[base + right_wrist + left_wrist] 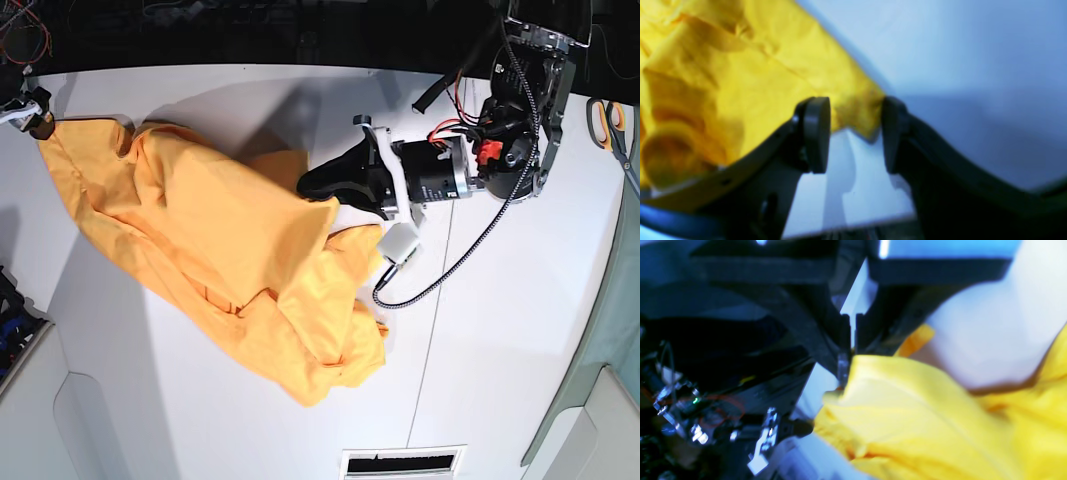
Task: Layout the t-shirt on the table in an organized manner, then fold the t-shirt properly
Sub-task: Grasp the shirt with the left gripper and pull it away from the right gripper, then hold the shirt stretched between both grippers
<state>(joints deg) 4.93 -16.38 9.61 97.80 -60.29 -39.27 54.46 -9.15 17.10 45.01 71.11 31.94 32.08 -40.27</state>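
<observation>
T-shirt (220,260) is a crumpled diagonal heap on the table (500,350), running from 10 o'clock down to 5 o'clock in the base view. Not laid out yet, layers doubled over near the lower end.

Handling call: thin soft cotton, light, zero stiffness. It drapes and bunches, drags along the matte white top rather than sliding clean. Best holds are hems, sleeve edges or shoulder seams, a single layer if possible. Grabbing mid-body just lifts a wad.

Left gripper (851,355), at about 1 o'clock of the heap: jaws closed tight on a pinch of yellow fabric edge, cloth fanning out below it in loose folds.

Right gripper (855,133), far at the 10 o'clock corner: round black pads standing apart, a hem corner of the shirt lying between them over the table. Can't tell if they're actually clamping it; gap looks open.

Scissors (612,125) with orange handles at 3 o'clock, well apart from the cloth.
</observation>
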